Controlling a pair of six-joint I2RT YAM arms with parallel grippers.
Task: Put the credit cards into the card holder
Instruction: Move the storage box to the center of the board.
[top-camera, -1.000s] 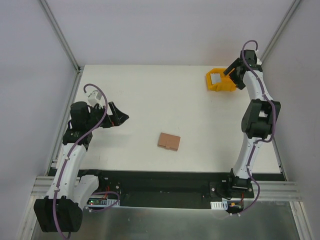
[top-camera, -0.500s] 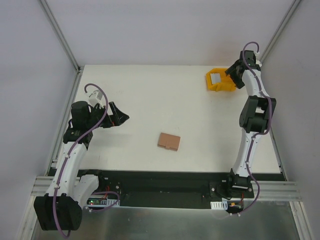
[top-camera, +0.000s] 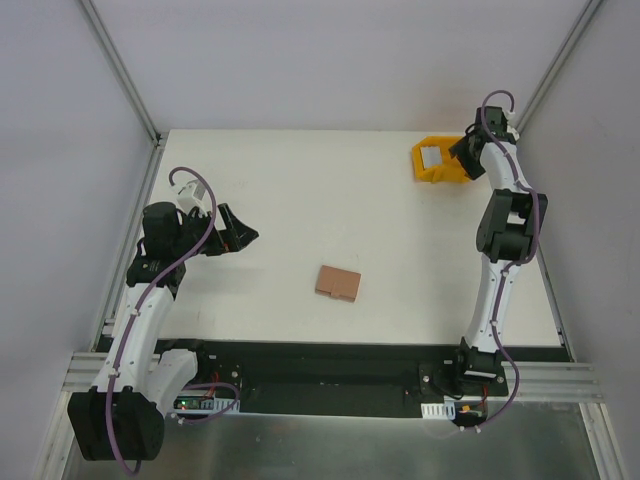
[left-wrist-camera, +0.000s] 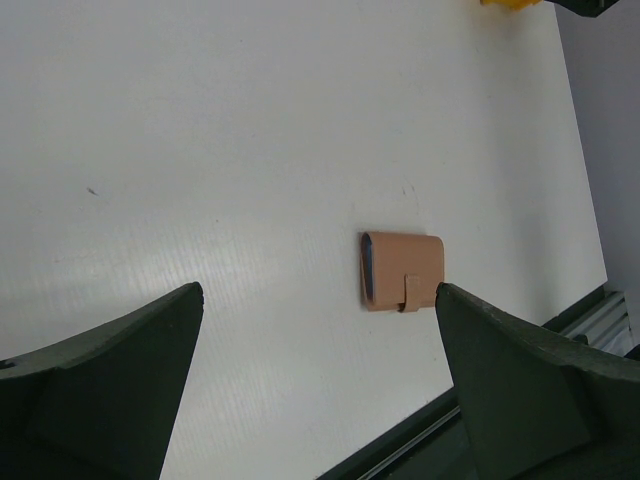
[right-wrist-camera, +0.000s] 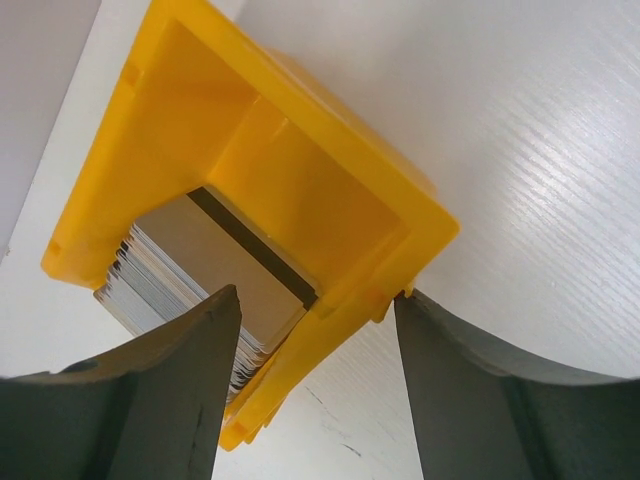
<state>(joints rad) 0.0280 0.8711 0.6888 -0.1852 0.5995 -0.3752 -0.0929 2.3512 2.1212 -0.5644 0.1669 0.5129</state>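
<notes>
Right arm extends to the far right corner of the table (top-camera: 300, 180), its gripper (top-camera: 464, 152) poised at the yellow bin (top-camera: 432, 174) of cards (right-wrist-camera: 205, 245), jaws apart, grasping nothing. Left gripper (top-camera: 240, 232) hangs wide open at left; the closed holder (top-camera: 337, 283) lies mid-table.

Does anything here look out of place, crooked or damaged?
Nothing looks damaged or spilled. The credit cards sit as a slightly fanned, uneven stack in the yellow bin. The card holder lies flat and closed on the table.
</notes>
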